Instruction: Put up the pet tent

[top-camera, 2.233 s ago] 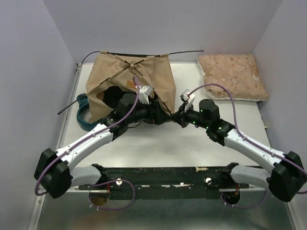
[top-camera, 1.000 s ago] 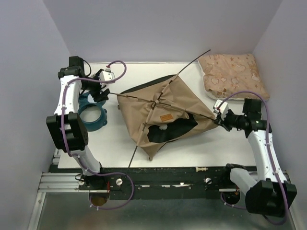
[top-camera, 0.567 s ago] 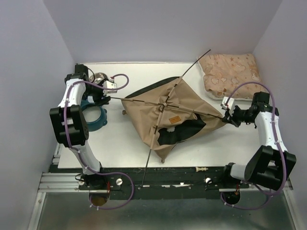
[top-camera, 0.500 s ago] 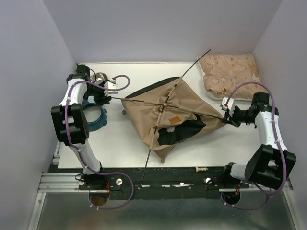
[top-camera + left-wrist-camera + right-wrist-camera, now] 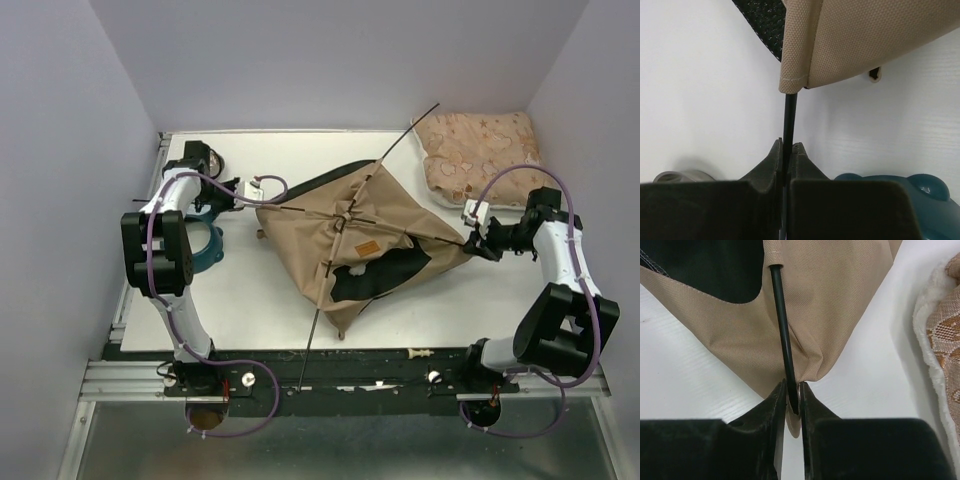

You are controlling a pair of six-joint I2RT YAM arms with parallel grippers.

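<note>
Left pincer (image 5: 786, 145): pressed together on the bare end of a thin black flexible pole (image 5: 789, 117), just below the hem it emerges from.

Right pincer (image 5: 792, 386): jaws stand narrowly either side of the opposite pole end and a gathered fabric corner. Whether they clamp or merely flank it cannot be told.

Tan fabric pet tent with black base (image 5: 360, 235): mid-table on the white tabletop (image 5: 250, 300), slumped low and not erected. One pole spans it from pincer to pincer, and a second pole (image 5: 410, 128) crosses it diagonally.

Pink patterned cushion (image 5: 485, 155): far right corner, apart from the tent.

Teal ring-shaped object (image 5: 200, 248): near the left arm.

Step in hand, judged: fixing the spanning pole at its two corners.

Next move, judged: draw both ends inward so the pole bows upward, then seat the tips in the corner fittings without the fabric slipping.
</note>
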